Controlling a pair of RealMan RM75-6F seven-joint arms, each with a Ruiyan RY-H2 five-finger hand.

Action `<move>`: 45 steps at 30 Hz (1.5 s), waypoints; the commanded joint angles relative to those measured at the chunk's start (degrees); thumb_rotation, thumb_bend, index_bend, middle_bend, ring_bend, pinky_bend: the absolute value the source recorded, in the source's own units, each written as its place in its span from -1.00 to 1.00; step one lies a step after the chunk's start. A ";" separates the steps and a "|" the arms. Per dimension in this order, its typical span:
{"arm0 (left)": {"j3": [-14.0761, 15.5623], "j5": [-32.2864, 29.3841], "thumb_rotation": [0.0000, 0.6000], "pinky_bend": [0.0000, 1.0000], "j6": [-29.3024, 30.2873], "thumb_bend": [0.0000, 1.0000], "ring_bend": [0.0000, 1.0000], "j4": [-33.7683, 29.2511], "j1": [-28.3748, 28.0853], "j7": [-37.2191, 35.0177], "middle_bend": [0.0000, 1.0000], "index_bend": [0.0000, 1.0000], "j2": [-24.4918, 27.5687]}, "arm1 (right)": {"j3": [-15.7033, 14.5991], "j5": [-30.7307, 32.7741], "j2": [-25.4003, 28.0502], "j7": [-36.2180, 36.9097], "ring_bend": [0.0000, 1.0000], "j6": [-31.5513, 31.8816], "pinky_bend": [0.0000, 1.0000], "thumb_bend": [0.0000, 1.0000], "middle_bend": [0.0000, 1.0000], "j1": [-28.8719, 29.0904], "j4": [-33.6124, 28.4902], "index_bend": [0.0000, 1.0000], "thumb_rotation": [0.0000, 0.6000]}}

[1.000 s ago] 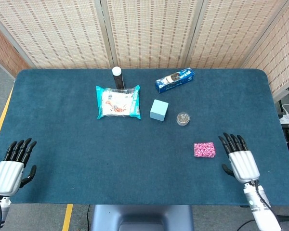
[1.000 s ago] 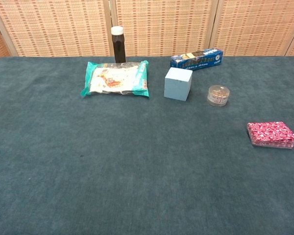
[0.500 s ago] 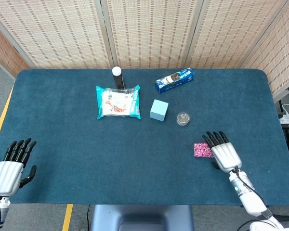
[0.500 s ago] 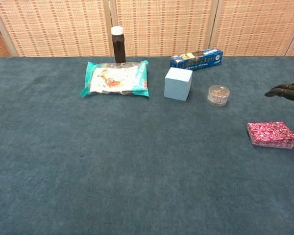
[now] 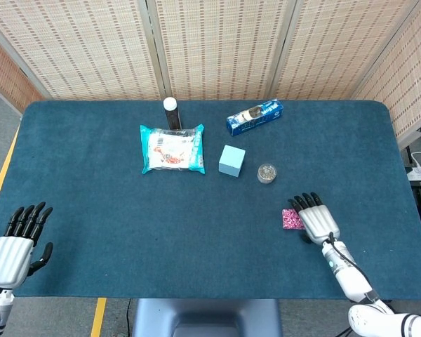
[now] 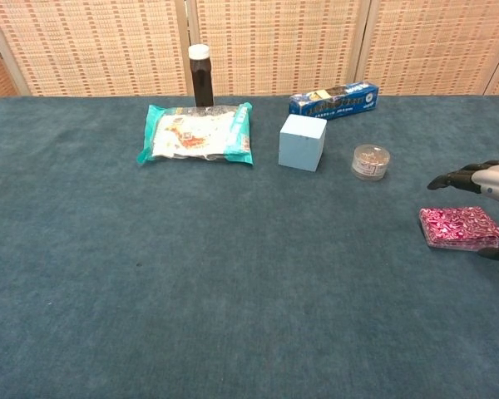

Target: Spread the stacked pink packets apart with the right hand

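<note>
Now your right robot hand [image 5: 317, 219], fingers spread and grasping nothing, hovers over the stacked pink packets [image 6: 461, 227]; your left robot hand [image 5: 17, 243] hovers open near the worktop [image 5: 91, 203] edge.

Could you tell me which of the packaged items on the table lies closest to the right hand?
The stack of pink packets, directly under the right hand. The teal snack bag and blue box lie far off across the table.
</note>
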 commanded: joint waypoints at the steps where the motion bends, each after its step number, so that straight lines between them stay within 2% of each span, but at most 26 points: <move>1: -0.07 -0.09 1.00 -0.87 -0.03 -0.06 -1.00 0.03 0.00 -0.05 -1.00 -1.00 0.00 | -0.22 0.50 0.05 -0.12 -1.00 -0.13 -1.00 -0.63 -0.76 0.42 -0.03 -0.68 1.00; 7: -0.17 -0.09 1.00 -0.87 -0.18 -0.06 -1.00 -0.24 -0.12 0.21 -1.00 -1.00 0.11 | -0.45 2.23 -0.74 -0.50 -1.00 0.04 -1.00 -0.63 -0.67 1.44 0.97 -0.55 1.00; 20: -0.02 0.15 1.00 -0.87 0.11 -0.06 -1.00 0.13 0.11 -0.15 -1.00 -1.00 0.07 | -1.24 5.35 -1.67 -1.82 -1.00 1.38 -1.00 -0.63 -0.66 2.88 0.83 -0.54 1.00; 30: 0.11 0.31 1.00 -0.87 -0.07 -0.05 -1.00 0.45 0.05 -0.35 -1.00 -1.00 -0.04 | -1.56 8.09 -2.55 -3.47 -1.00 2.29 -1.00 -0.63 -0.61 3.92 1.00 -0.46 1.00; 40: 0.02 0.13 1.00 -0.87 -0.52 -0.06 -1.00 0.17 -0.19 -0.50 -1.00 -1.00 0.11 | -1.71 8.57 -3.58 -3.36 -0.89 3.90 -1.00 -0.63 -0.49 4.36 1.50 -0.30 1.00; 45: 0.10 0.20 1.00 -0.87 -0.34 -0.06 -1.00 0.10 -0.05 -0.54 -1.00 -1.00 0.24 | -1.82 9.53 -4.02 -3.90 -0.87 3.85 -1.00 -0.63 -0.48 4.86 1.81 -0.28 1.00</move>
